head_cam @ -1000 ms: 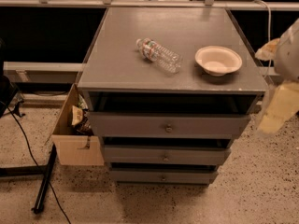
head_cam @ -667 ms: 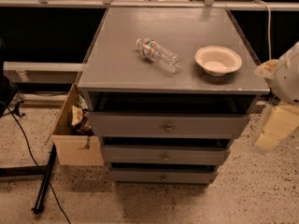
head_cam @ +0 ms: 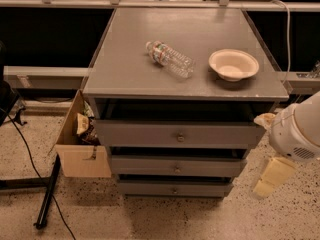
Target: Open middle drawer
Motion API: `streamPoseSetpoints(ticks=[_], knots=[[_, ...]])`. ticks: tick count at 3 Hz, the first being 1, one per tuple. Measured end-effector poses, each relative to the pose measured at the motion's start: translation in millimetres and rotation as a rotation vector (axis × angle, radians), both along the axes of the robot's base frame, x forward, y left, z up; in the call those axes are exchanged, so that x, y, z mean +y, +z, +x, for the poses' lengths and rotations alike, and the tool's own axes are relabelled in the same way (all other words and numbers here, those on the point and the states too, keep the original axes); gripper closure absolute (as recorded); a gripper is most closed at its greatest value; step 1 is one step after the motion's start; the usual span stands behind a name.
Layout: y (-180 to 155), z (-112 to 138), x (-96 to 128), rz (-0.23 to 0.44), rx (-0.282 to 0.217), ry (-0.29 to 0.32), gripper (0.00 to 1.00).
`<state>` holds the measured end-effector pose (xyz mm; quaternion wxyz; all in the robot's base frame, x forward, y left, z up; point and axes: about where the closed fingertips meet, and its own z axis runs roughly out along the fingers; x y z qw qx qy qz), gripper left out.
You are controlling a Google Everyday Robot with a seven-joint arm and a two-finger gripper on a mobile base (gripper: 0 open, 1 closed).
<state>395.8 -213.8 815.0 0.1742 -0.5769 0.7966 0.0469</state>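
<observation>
The middle drawer [head_cam: 150,166] is the second of three stacked grey drawers in a grey cabinet, with a small round metal knob [head_cam: 176,169] at its centre. A dark gap shows above its front. The top drawer [head_cam: 140,133] sits above it and the bottom drawer [head_cam: 150,187] below. My gripper [head_cam: 271,177] is cream-coloured and hangs below the white arm [head_cam: 299,129] at the right edge, beside the cabinet's right side, level with the middle and bottom drawers. It is apart from the knob and holds nothing that I can see.
On the cabinet top [head_cam: 130,69] lie a clear plastic water bottle [head_cam: 169,59] and a white bowl [head_cam: 233,64]. An open cardboard box [head_cam: 80,149] with clutter stands against the cabinet's left side. A black stand leg and cables [head_cam: 46,196] lie on the speckled floor at left.
The arm and gripper have moved down along the cabinet's right side, from level with the top drawer to level with the lower drawers. The drawers have not moved.
</observation>
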Motion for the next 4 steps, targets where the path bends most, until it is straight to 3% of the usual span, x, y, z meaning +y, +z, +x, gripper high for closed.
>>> streamPoseSetpoints(ticks=[2, 4], knots=[[-24, 4, -1, 0.0, 0.003, 0.006, 0.0], [-89, 13, -8, 0.061, -0.033, 0.02, 0.0]])
